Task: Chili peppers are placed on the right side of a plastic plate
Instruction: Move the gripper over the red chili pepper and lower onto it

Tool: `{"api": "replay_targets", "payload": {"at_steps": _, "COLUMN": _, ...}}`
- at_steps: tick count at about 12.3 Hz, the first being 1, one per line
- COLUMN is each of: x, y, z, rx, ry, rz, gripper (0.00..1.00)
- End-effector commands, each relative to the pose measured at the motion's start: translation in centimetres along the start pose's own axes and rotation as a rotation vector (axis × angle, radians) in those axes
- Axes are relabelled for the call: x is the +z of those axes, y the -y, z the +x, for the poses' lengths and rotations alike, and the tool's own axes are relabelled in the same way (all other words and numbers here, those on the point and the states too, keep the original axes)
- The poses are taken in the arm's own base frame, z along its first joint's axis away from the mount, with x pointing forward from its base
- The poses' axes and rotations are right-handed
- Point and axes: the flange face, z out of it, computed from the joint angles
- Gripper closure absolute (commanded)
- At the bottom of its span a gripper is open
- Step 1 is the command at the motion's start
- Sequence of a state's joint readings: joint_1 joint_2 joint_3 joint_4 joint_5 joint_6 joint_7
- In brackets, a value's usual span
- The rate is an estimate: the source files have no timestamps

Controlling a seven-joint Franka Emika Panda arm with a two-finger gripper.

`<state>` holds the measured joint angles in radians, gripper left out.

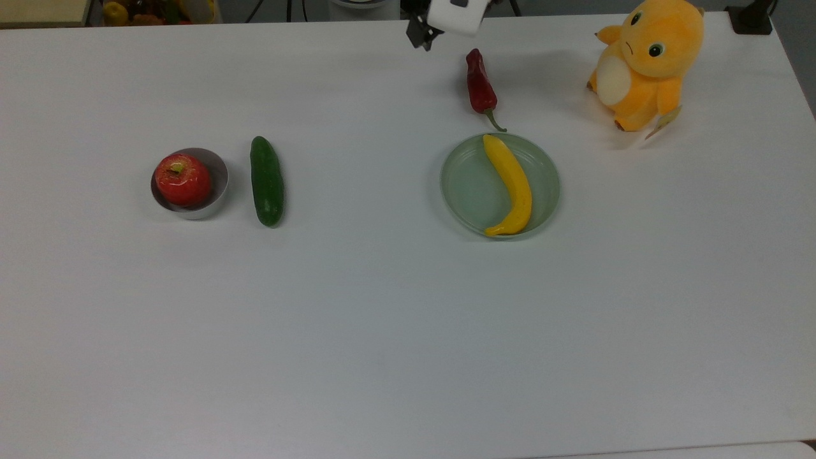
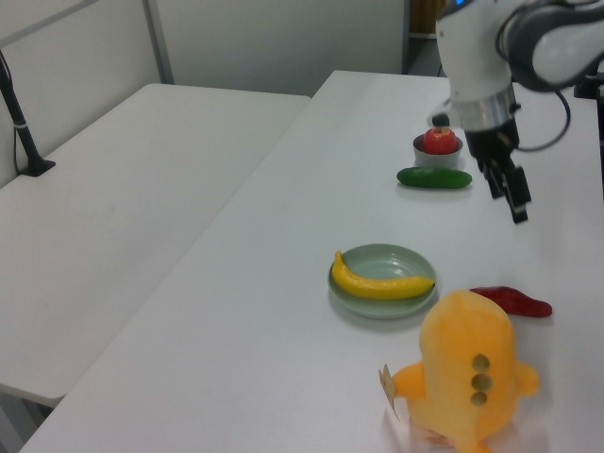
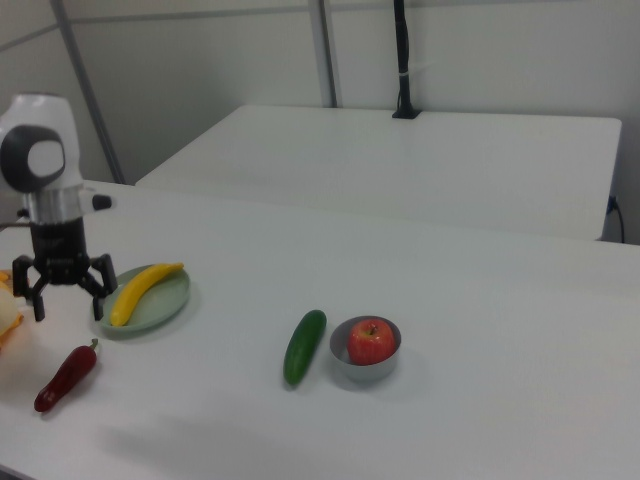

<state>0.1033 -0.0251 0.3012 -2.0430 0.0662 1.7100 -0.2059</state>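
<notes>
1. Overhead, pincer (image 3: 68,294) hangs spread and empty, fingers pointing down, presumably ready to straddle the chili (image 3: 66,377).
2. Chili lies on the table below the pincer; plate (image 3: 170,300) beside it holds a banana (image 3: 143,288).

Two big white tables (image 2: 142,208) are standing side by side, with grey walls (image 3: 200,90) running behind them.

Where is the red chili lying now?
In the top view, the red chili lies on the table just above the plate, left of the plush toy.
</notes>
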Motion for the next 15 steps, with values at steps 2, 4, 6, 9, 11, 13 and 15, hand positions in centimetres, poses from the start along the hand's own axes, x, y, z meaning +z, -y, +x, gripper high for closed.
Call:
{"api": "replay_targets", "payload": {"at_steps": 2, "x": 7.0, "y": 3.7, "z": 1.2, "rx": 0.033, "ry": -0.066, "rz": -0.051, "gripper": 0.00}}
{"api": "replay_targets", "payload": {"at_steps": 4, "x": 9.6, "y": 4.5, "z": 2.0, "rx": 0.069, "ry": -0.118, "rz": -0.055, "gripper": 0.00}}
{"api": "replay_targets", "payload": {"at_steps": 6, "x": 11.2, "y": 4.9, "z": 2.5, "rx": 0.075, "ry": -0.132, "rz": -0.055, "gripper": 0.00}}
{"api": "replay_targets", "payload": {"at_steps": 9, "x": 12.9, "y": 4.7, "z": 3.1, "rx": 0.120, "ry": -0.143, "rz": -0.097, "gripper": 0.00}}
{"api": "replay_targets", "payload": {"at_steps": 11, "x": 12.9, "y": 4.8, "z": 3.1, "rx": 0.146, "ry": -0.142, "rz": -0.097, "gripper": 0.22}}
{"api": "replay_targets", "payload": {"at_steps": 13, "x": 12.8, "y": 4.9, "z": 3.2, "rx": 0.202, "ry": -0.144, "rz": -0.093, "gripper": 0.65}}
{"api": "replay_targets", "payload": {"at_steps": 15, "x": 12.5, "y": 4.9, "z": 3.2, "rx": 0.205, "ry": -0.146, "rz": -0.094, "gripper": 0.81}}
